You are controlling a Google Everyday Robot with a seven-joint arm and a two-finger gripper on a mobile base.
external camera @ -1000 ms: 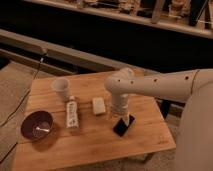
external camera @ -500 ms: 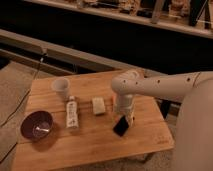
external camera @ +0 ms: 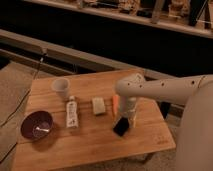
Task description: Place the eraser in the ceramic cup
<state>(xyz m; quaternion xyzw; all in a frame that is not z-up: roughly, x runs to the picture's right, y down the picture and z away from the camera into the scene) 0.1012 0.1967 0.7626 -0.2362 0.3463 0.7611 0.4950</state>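
The eraser (external camera: 121,126), a flat glossy black slab, is on the wooden table (external camera: 90,145) right of centre, directly under the arm's end. My gripper (external camera: 124,118) points down at the eraser's upper edge, well clear above it. The ceramic cup (external camera: 61,86), small and whitish, stands upright near the table's back left, well apart from the gripper.
A dark purple bowl (external camera: 36,125) sits at the front left. A white tube (external camera: 72,112), a pale beige block (external camera: 99,105) and an orange carrot (external camera: 115,104) lie in a row between cup and eraser. The white arm (external camera: 165,89) reaches in from the right.
The arm's end has shifted slightly to the right above the eraser. The eraser has stayed in almost the same spot.
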